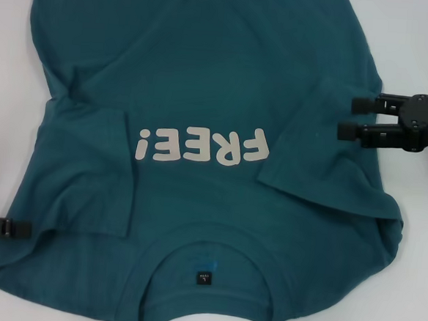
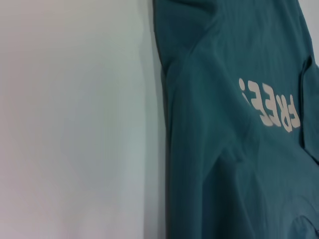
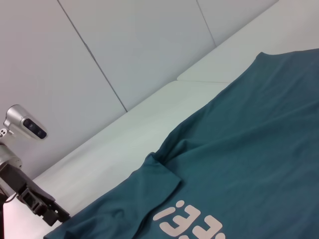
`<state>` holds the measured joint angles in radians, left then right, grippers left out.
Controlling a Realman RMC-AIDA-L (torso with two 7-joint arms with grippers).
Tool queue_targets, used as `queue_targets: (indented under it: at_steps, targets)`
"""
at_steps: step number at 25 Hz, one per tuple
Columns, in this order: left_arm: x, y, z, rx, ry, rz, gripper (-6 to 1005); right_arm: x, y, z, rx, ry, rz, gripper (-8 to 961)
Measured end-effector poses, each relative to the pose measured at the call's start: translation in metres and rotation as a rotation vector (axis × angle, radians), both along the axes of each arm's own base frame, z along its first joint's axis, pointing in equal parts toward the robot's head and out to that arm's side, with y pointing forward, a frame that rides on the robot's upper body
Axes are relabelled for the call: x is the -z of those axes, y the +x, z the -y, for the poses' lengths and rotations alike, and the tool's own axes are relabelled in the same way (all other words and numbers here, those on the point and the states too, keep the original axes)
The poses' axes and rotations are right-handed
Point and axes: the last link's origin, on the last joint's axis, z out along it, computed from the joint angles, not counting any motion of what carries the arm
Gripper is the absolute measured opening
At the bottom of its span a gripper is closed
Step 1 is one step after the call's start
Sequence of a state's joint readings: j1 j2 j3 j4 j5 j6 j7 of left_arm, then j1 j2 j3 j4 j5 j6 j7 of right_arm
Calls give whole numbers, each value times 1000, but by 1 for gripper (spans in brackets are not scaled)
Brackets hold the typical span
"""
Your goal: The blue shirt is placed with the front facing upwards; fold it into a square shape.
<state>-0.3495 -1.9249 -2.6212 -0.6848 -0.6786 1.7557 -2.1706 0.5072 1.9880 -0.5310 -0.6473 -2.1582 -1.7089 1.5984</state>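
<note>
The blue shirt's collar lies nearest, both sleeves folded inward; the right end effector, fingers spread, hovers beside the right sleeve, farther than the left end effector, whose state cannot be told.

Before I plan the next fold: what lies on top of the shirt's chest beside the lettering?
Both sleeves are folded inward onto the blue shirt: the left sleeve and right sleeve flank the FREE! lettering. The fabric beneath them is hidden.

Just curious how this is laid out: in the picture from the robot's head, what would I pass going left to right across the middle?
Left gripper → folded-in sleeve of the blue shirt → "FREE!" lettering → other folded-in sleeve → right gripper.
</note>
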Motion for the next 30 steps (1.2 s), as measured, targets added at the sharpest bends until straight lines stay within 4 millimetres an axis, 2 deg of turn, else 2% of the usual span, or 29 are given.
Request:
queue_targets:
  at_steps: [17, 30]
  targets:
    - [-2, 0, 15, -35, -72, 22, 917, -2, -1, -2, 2, 11, -7, 894]
    - [-5, 2, 15, -46, -99, 14, 912, -4, 0, -3, 10, 28, -17, 896]
